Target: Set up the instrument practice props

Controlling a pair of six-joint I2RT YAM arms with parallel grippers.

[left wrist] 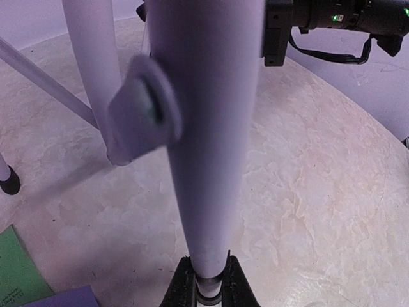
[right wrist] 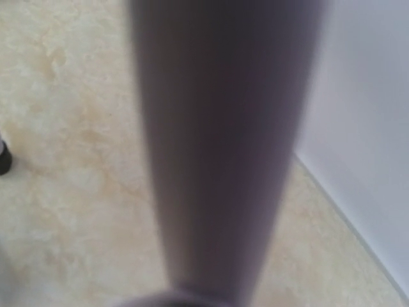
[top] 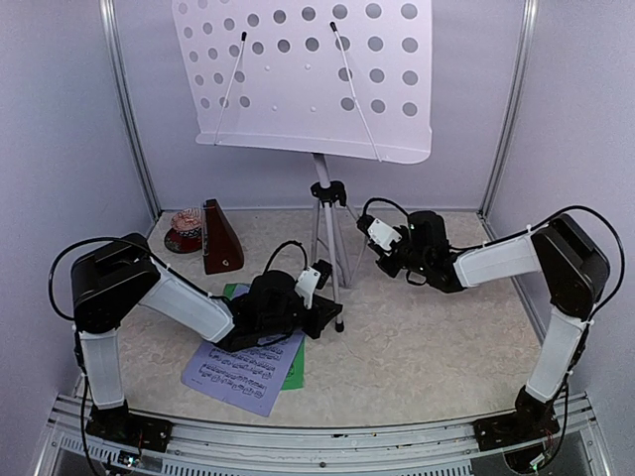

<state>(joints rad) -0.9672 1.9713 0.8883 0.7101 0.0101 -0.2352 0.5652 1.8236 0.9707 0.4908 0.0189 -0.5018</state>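
Top external view: the silver tripod music stand (top: 328,223) rises mid-worktop (top: 427,342), a mottled beige surface, with its perforated white desk tilted overhead. The left tool (left wrist: 208,289) is clamped narrow on one smooth round leg, low down. The right tool (top: 377,248) sits against another tube; its fingers are blurred out, so I cannot tell its grip. The lavender sheet (top: 243,369) overlaps the green sheet (top: 295,372) under the left arm. The brown pyramid metronome (top: 220,238) stands beside a reddish dish (top: 185,230).

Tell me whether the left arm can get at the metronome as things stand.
Probably not yet: the left gripper is shut on the music stand leg; the metronome itself stands unobstructed nearby.
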